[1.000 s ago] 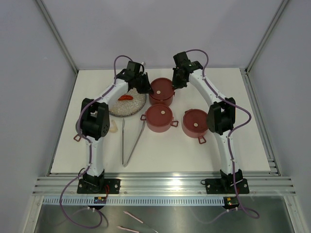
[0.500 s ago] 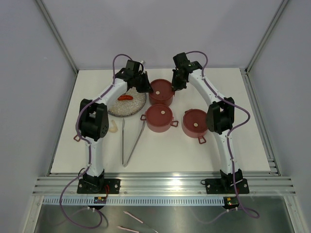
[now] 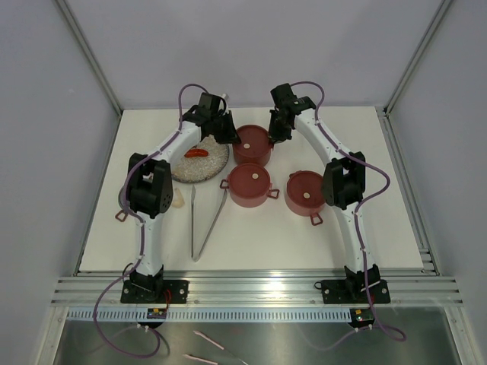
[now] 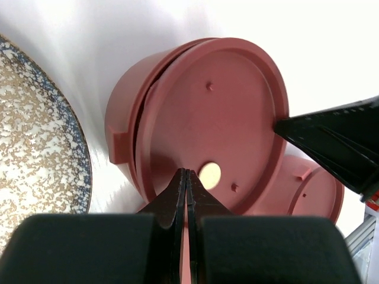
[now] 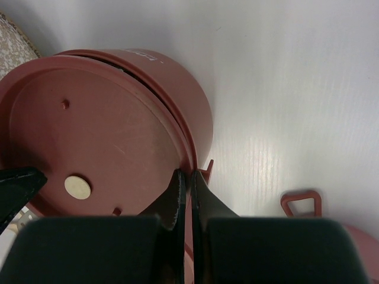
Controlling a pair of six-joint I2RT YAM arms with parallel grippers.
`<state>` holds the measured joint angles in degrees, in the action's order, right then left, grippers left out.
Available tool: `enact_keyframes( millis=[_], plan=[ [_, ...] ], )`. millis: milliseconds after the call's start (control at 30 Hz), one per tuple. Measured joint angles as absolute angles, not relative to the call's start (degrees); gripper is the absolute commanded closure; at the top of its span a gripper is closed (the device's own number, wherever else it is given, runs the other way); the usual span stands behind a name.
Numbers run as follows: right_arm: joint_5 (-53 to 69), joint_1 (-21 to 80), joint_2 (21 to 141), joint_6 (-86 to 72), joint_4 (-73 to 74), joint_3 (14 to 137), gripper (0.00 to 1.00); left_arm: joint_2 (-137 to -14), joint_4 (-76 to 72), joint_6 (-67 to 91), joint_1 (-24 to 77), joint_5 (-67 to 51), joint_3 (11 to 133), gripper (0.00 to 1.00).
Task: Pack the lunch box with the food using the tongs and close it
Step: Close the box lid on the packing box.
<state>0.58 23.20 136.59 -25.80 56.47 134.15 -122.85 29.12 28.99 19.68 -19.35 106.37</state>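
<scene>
The lunch box shows as three dark-red tiers with lids: a back tier (image 3: 253,144), a middle tier (image 3: 249,185) and a right tier (image 3: 306,192). The back tier's lid (image 4: 219,118) sits askew on its tier (image 4: 127,112). My left gripper (image 3: 232,138) is shut, its tips (image 4: 187,171) over the lid's face beside a cream dot. My right gripper (image 3: 275,136) is shut on the lid's raised rim (image 5: 187,173) at the opposite side. One red piece of food (image 3: 196,153) lies on the speckled plate (image 3: 205,169). The tongs (image 3: 206,223) lie on the table.
A small pale piece (image 3: 177,200) lies beside the plate, near the left arm's elbow. A red loop (image 3: 122,216) shows at the table's left edge. The plate's rim (image 4: 77,148) is close to the back tier. Grey walls enclose the table.
My right gripper has come down slightly toward the back tier's lid. The other tiers, the plate and the tongs have not moved.
</scene>
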Motion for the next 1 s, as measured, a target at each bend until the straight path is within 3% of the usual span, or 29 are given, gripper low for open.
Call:
enact_keyframes(
  millis=[267, 367, 400, 533, 667, 767, 867, 1000],
  plan=[
    [0.5, 23.2, 136.7, -25.8, 56.4, 134.4, 1.00, -125.7, 29.5, 29.2, 19.7, -19.5, 108.2, 1.00],
    [0.6, 23.2, 136.7, -26.0, 56.4, 134.4, 0.89, -125.8, 29.5, 29.2, 19.7, -19.5, 108.2, 1.00],
    [0.6, 23.2, 136.7, -26.0, 56.4, 134.4, 0.80, -125.8, 29.5, 29.2, 19.7, -19.5, 108.2, 1.00],
    [0.9, 23.2, 136.7, -26.4, 55.5, 134.3, 0.60, -125.9, 29.6, 29.2, 19.7, -19.4, 108.2, 1.00],
    [0.9, 23.2, 135.4, -26.6, 54.4, 132.9, 0.55, -125.9, 29.6, 29.2, 19.7, -19.3, 108.2, 1.00],
    [0.3, 23.3, 133.9, -26.5, 53.8, 132.0, 0.60, -125.9, 29.6, 29.2, 19.7, -19.3, 108.1, 1.00],
    [-0.6, 23.6, 132.5, -26.0, 52.9, 132.0, 0.83, -125.9, 29.3, 29.2, 19.7, -19.3, 107.9, 1.00],
    [-0.7, 24.7, 131.9, -25.6, 52.2, 133.8, 0.99, -125.9, 28.6, 29.2, 19.7, -19.4, 107.5, 1.00]
  ],
)
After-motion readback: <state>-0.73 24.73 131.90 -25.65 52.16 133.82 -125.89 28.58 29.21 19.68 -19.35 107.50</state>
